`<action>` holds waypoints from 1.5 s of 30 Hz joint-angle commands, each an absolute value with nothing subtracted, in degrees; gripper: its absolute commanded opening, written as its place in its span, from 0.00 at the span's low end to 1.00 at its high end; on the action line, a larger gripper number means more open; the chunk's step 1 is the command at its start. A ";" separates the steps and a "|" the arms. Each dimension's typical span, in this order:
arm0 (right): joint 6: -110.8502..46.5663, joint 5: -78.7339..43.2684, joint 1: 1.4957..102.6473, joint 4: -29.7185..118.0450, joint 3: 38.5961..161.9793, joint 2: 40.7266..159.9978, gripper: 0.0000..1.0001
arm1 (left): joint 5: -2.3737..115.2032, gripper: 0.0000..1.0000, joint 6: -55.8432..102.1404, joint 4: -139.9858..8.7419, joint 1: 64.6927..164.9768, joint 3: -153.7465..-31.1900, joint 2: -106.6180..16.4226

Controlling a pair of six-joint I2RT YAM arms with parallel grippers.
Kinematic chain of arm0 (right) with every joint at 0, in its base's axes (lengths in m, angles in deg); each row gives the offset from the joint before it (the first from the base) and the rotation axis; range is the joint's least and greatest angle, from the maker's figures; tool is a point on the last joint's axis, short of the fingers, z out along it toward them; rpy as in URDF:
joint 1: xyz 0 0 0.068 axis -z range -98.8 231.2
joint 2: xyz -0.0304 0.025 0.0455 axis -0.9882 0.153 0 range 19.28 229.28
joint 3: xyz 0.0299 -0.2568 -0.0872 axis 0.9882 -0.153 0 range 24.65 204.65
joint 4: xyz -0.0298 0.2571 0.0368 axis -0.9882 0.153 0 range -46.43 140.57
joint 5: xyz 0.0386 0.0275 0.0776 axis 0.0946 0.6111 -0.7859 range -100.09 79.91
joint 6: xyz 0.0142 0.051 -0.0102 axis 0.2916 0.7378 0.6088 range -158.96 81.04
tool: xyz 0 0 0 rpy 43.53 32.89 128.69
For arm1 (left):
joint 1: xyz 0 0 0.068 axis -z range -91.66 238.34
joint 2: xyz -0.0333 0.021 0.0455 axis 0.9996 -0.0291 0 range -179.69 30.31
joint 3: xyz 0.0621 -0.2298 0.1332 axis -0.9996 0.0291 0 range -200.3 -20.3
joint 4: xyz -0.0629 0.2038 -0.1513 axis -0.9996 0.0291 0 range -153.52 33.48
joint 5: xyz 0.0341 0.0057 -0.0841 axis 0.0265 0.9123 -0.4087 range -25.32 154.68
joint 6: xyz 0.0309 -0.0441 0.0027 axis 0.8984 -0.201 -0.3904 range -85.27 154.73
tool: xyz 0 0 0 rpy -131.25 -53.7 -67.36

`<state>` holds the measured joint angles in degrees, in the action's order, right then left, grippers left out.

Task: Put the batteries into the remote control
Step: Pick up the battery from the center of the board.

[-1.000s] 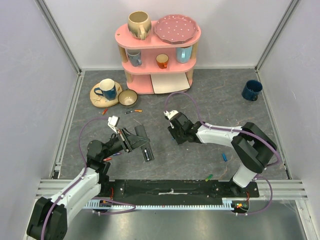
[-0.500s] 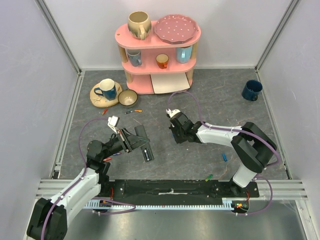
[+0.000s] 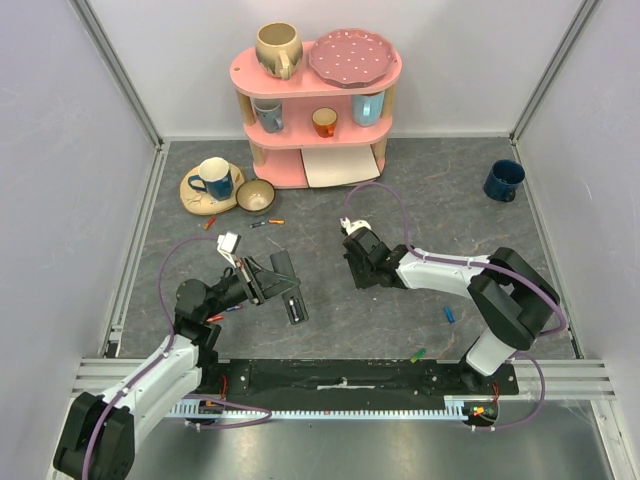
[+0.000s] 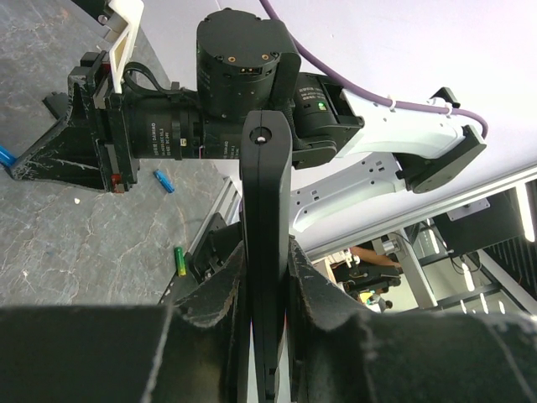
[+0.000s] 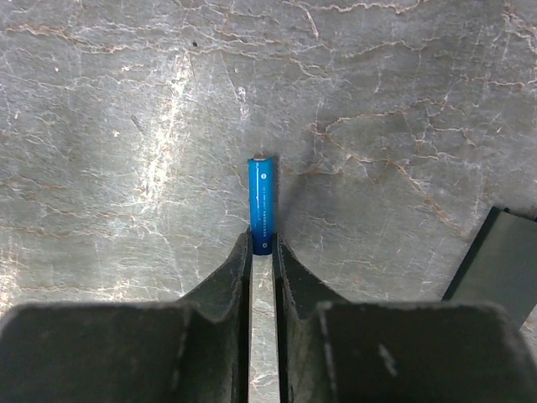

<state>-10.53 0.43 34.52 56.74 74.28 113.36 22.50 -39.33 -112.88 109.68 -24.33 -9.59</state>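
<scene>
Two YAM arms at a grey marbled worktop [image 3: 420, 200], seen from above and from both wrist cams. The left claw [image 4: 265, 252] is pressed onto the remote control [image 4: 265, 193], pinching the slim black bar edge-on btwn its fingers [image 4: 222, 294]. The bar lies crosswise in the fingers, its ends toward the back and front. In the top view it sits left of centre, just off the left arm's wrist. The right claw [image 5: 262, 248] is nearly closed and nips the lower end of a blue battery [image 5: 261, 201], which points straight out from the tips over the worktop. Whether the cell touches the surface can't be told. In the top view the right claw sits mid-worktop, near the remote control but apart from it. Other cells lie loose: a second blue battery [image 3: 450, 314] and a green battery [image 3: 417, 354] are on the near right by the right arm's base, well apart from the remote. An orange battery [image 3: 275, 222] lies further back, in front of a tan bowl [image 3: 255, 196]. At the rear stands a pink shelf unit [image 3: 300, 165] w/ mugs and a dotted plate [image 3: 352, 58]. A dark blue mug [image 3: 503, 180] stands alone at far right.
</scene>
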 commanded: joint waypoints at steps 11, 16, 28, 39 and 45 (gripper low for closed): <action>-14.17 2.56 34.26 58.51 75.10 113.15 0.08 | 22.05 0.02 -38.05 -114.67 109.43 -23.64 -8.98; -16.63 4.06 34.27 60.17 76.51 113.85 0.04 | 21.87 0.02 -37.96 -114.32 109.43 -23.64 -8.63; -16.54 3.79 34.26 62.46 79.93 113.68 0.42 | 21.52 0.02 -37.61 -113.44 109.43 -23.90 -8.28; -21.03 0.63 35.14 64.48 83.89 116.75 0.35 | 21.43 0.02 -37.61 -113.44 109.43 -23.73 -8.01; -20.85 -0.69 35.76 64.66 82.93 117.72 0.32 | 21.61 0.02 -37.52 -113.53 109.34 -23.46 -8.10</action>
